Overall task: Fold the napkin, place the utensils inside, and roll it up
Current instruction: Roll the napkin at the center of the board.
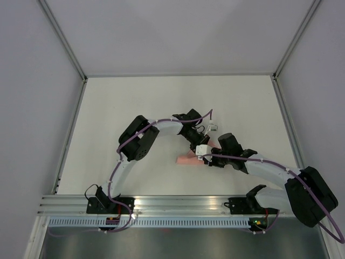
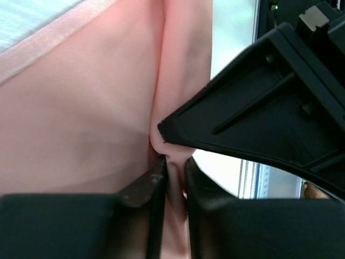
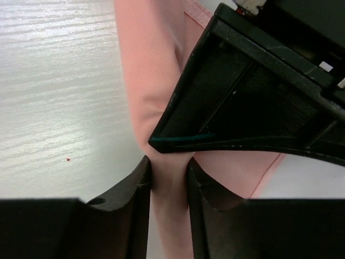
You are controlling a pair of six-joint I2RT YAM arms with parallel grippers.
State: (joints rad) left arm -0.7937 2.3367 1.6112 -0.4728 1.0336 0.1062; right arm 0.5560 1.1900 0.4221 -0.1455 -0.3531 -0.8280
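The salmon-pink napkin [image 1: 188, 158] is partly folded on the table, mostly hidden under both grippers. My left gripper [image 1: 198, 144] is shut on a fold of the napkin [image 2: 81, 108]. My right gripper [image 1: 209, 157] is shut on another fold of the napkin [image 3: 148, 86]. The two grippers meet tip to tip: the right fingers [image 2: 269, 108] show in the left wrist view and the left fingers [image 3: 253, 102] in the right wrist view. The utensils are out of view.
The white table [image 1: 135, 108] is walled by grey panels at the left, back and right. A metal rail [image 1: 178, 205] with the arm bases runs along the near edge.
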